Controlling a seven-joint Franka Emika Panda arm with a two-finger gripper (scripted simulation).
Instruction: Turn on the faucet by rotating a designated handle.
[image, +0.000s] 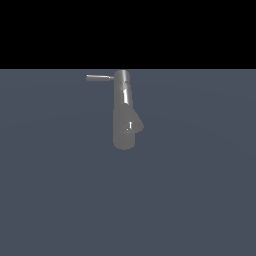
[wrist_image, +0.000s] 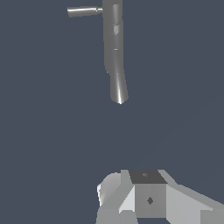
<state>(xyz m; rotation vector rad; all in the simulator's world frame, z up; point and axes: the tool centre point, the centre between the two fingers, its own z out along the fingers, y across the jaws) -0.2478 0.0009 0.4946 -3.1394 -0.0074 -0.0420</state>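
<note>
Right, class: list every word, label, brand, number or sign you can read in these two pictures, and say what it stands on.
None: no text, number or sign can be read anywhere. The faucet, its handle and the grey floor are plain, and the gripper shows only unmarked grey faces.

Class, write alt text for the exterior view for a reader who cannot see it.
A glossy grey faucet stands alone on a flat blue-grey floor, its thin handle pointing toward the exterior view's left. No robot arm appears; black fills the space above.

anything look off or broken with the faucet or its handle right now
Nothing stands out. The faucet looks intact, and the handle juts straight from its top toward the exterior view's left. The gripper is well clear of both.
</note>
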